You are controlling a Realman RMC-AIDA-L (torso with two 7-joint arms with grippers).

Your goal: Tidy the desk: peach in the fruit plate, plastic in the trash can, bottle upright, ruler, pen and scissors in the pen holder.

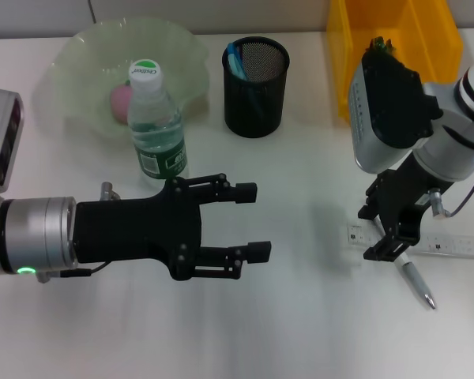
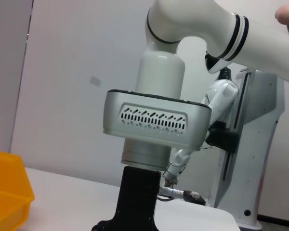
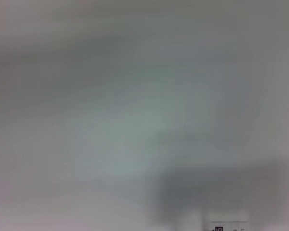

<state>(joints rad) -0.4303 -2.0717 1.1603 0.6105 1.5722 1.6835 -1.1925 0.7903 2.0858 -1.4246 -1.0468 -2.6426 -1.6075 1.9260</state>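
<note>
Left tool (image 1: pixel 251 222) hovers over the mid worktop (image 1: pixel 300 316), fingers spread wide, nothing in them. Right tool (image 1: pixel 391 237) is down at the ruler (image 1: pixel 450 243) on the right side, fingers open around the pen (image 1: pixel 415 280), whose tip angles down onto the worktop. Bottle (image 1: pixel 156 126) stands upright just in front of the fruit plate (image 1: pixel 79 55); peach (image 1: pixel 121 103) is in the plate. Pen holder (image 1: pixel 256 87) sits right of the plate with blue items inside. Yellow bin (image 1: pixel 426 31) is at back right.
</note>
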